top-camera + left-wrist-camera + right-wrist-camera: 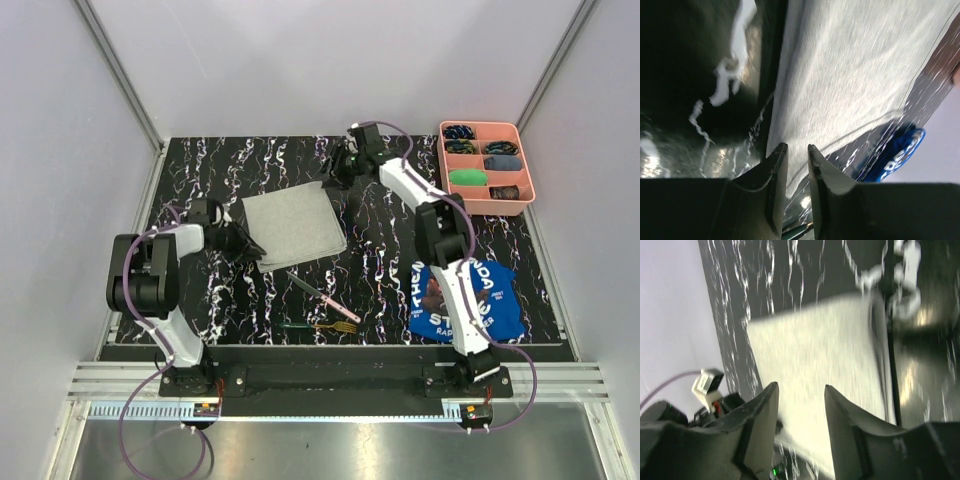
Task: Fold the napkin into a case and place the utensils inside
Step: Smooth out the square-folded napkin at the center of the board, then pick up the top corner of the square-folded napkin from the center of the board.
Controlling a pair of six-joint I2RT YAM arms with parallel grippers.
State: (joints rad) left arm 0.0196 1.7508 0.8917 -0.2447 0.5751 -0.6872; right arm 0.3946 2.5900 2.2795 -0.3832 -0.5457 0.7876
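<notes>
napkin (293, 228): light grey, plain, no print; lying flat on the marbled black table (220, 300), left of centre, turned slightly off square to the table edges. folded, not a single sheet: several layers showing as stepped edges along the near-left side, top face smooth with only faint creasing. fine woven texture visible in left wrist view, though blurred.

left gripper (243, 240): low at the napkin's near-left corner, just beside the layered edge. in left wrist view fingers (777, 165) parted by a narrow gap, nothing pinched between them, cloth edge lying just beyond the tips.

right gripper (335, 170): at the far-right corner of the napkin, near it. in right wrist view fingers (762, 410) spread wider than the left pair, nothing between them, grey cloth seen below and beyond. contact with cloth: cannot tell.

utensils: knife (330, 300) with pink handle and silver blade, lying diagonally on the table just near-side of the napkin, apart from it. fork (318, 326) with green handle and gold tines, nearer still, roughly parallel to the table's front edge, tines close to the knife handle end.

pink tray (495, 207) at far right corner, compartments filled with small items. blue printed cloth (500, 300) near right, under the right arm
</notes>
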